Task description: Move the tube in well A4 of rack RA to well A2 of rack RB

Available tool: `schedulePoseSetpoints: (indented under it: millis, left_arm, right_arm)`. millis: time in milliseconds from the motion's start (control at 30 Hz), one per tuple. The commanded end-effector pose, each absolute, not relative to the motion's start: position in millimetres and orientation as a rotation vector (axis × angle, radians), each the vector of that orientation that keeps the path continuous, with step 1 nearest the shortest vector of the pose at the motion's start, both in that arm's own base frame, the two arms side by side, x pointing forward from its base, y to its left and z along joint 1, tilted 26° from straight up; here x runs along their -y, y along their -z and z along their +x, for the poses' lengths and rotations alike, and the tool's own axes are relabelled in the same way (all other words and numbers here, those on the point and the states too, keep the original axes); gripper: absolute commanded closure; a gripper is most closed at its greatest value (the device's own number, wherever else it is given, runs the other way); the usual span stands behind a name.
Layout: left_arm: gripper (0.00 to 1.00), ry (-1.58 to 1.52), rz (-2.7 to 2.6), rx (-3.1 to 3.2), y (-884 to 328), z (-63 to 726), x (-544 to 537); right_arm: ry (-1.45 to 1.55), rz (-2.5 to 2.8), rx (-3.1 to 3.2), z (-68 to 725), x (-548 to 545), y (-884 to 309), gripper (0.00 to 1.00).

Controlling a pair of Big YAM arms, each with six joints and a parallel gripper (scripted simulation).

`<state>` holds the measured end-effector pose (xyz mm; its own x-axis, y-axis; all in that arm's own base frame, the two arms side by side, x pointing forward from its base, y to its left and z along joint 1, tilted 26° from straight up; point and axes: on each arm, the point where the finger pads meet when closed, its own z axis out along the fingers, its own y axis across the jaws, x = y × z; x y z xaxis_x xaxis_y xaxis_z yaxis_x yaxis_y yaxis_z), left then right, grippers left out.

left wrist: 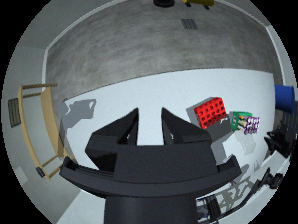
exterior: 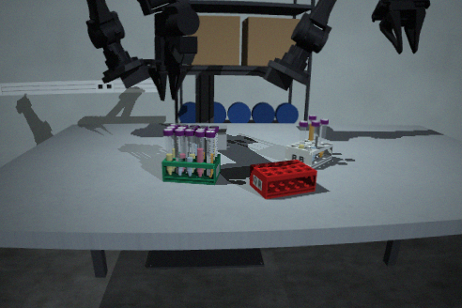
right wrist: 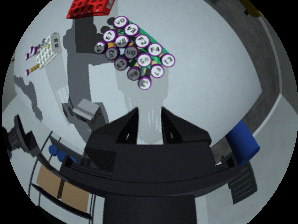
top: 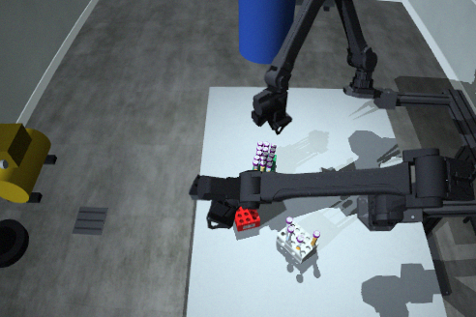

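The green rack RA (top: 272, 169) (exterior: 192, 177) (left wrist: 235, 120) stands mid-table, full of purple-capped tubes (top: 264, 151) (exterior: 190, 133) (right wrist: 132, 52). I cannot tell which tube is in well A4. The white rack RB (top: 286, 247) (exterior: 299, 152) (right wrist: 46, 50) holds several purple-capped tubes (top: 300, 239) (exterior: 314, 124). My right gripper (top: 280, 127) (exterior: 169, 91) (right wrist: 149, 111) is open and empty, hanging above and just behind RA. My left gripper (top: 216, 219) (exterior: 404, 39) (left wrist: 150, 111) is open and empty, held high near the table's edge beyond the red rack.
An empty red rack (top: 248, 219) (exterior: 283, 178) (left wrist: 210, 111) (right wrist: 90, 7) lies between RA and RB. A small grey box (exterior: 222, 139) (right wrist: 85, 107) stands behind RA. The left arm's long forearm (top: 323, 186) stretches over the table between the racks. A blue barrel (top: 265, 29) stands off the table.
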<state>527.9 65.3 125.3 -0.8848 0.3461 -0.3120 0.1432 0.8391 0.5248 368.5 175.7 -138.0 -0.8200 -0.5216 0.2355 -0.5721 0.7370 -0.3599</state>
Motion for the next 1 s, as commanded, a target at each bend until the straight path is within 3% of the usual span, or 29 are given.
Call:
schedulePoseSetpoints:
  millis: [0,967]
  left_arm:
    - [0.70,-0.702,0.352,-2.585,-140.5,539.1,-63.7]
    - [0.70,-0.702,0.352,-2.585,-140.5,539.1,-63.7]
  right_arm:
    - [-0.642,0.955,2.793,362.4,-183.0,141.9,0.70]
    - [-0.639,0.919,2.817,375.5,-172.4,174.4,0.70]
